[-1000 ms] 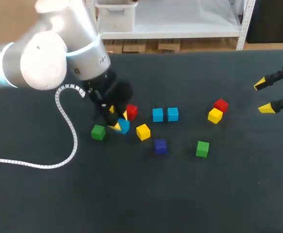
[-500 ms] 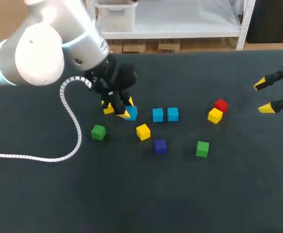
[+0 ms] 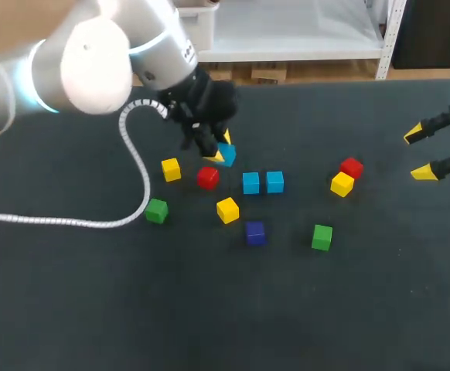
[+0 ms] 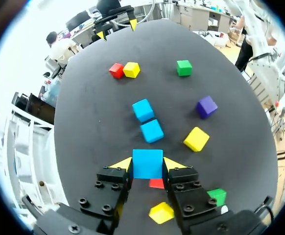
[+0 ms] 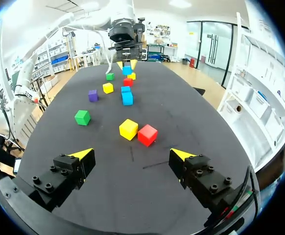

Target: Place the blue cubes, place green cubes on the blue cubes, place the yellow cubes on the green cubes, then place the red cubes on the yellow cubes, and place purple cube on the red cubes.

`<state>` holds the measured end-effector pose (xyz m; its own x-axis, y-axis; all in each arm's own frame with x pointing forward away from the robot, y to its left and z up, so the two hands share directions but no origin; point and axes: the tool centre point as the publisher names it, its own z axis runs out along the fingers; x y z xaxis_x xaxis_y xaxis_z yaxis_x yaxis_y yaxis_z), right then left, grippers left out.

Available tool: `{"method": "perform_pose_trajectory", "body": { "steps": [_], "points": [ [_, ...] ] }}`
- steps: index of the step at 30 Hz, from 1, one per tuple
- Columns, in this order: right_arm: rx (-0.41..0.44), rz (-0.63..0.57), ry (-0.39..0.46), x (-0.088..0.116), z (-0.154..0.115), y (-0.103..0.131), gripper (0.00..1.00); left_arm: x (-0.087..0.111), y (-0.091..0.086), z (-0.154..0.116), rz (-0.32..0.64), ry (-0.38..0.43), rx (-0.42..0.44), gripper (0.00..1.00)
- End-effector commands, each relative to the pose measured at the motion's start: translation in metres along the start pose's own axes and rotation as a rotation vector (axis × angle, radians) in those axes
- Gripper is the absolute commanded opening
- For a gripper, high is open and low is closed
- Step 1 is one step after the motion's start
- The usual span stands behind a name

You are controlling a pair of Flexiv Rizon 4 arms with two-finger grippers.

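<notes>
left tool [image 4: 147, 165] clamping blue cube [image 4: 147, 161] | right tool [image 5: 131, 153] apart | blue [image 3: 250, 183] [image 3: 275, 182] 3, yellow [image 3: 171, 169] [image 3: 227, 209] [image 3: 342, 184] 3, green [image 3: 156, 210] [image 3: 322, 236] 2, red [image 3: 207, 178] [image 3: 351, 167] 2, purple [image 3: 255, 232] 1

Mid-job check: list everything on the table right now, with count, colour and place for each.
blue cubes: three, blue; one held in the left gripper, two side by side mid-table.
green cubes: two, green; one near the cable, one front right.
yellow cubes: three, yellow; one left of a red cube, one mid-table, one against the right red cube.
red cubes: two, red; one by the held cube, one at right.
purple cube: one, purple; front middle.
cable: one, white; left side.
table: one, dark.
left gripper: shut on a blue cube.
right gripper: open, right edge.
</notes>
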<state>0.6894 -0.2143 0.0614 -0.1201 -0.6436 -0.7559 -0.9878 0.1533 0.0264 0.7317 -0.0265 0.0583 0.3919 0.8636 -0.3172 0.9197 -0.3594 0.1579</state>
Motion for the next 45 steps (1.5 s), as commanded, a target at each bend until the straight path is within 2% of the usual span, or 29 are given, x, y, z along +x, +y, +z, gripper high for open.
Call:
{"method": "perform_pose_trajectory", "body": {
  "steps": [1,15,20,29,45],
  "points": [
    [0.000,-0.001,-0.001,0.000,0.001,-0.001,1.00,0.000,0.028,0.014,0.028,0.002,0.051,0.00],
    [0.000,-0.001,-0.001,0.000,0.001,-0.001,1.00,0.031,0.060,0.048,0.035,0.011,0.062,0.00],
    [0.000,-0.001,-0.001,0.000,0.001,-0.001,1.00,0.035,0.062,0.056,0.042,0.003,0.067,0.00],
    [0.000,-0.001,-0.001,0.000,0.001,-0.001,1.00,0.038,0.036,0.062,-0.003,-0.014,0.083,0.00],
    [0.000,-0.001,-0.001,0.000,0.001,-0.001,1.00,0.034,-0.021,0.052,-0.084,-0.026,0.089,0.00]
  ]
}}
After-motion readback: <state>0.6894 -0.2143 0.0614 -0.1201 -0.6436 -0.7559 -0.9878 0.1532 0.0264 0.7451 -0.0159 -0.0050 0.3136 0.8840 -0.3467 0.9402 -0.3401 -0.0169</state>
